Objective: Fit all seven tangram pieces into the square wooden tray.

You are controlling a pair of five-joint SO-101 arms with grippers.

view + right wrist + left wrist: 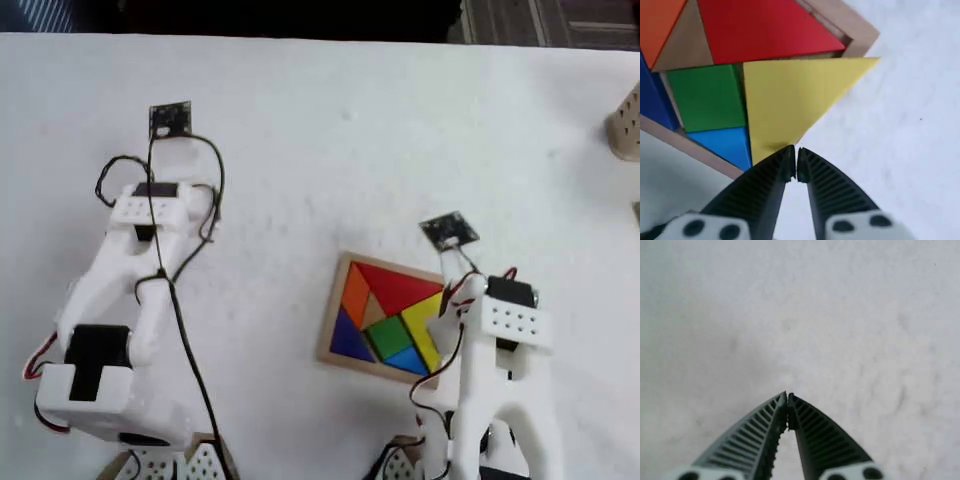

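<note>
**Tangram tray full but for the yellow triangle, which lies over the rim**

Your tray (860, 36) lies at a slant on the white table (320, 130), just in front of the right arm (500, 340), which hides its near corner in the high view. The red triangle (765, 30), orange triangle (660, 20), tan triangle (685, 47), green square (705, 97), dark blue piece (650, 100) and light blue piece (725, 142) lie inside. The yellow triangle (785, 100) lies across the rim, with one corner poking past it. Your right gripper (794, 161) is clenched on nothing, its tips at the yellow triangle's near corner. Your left gripper (788, 402) is closed and empty over bare table, well apart from the tray. A perforated tan block (625, 125) stands at the table's far right edge.
</note>
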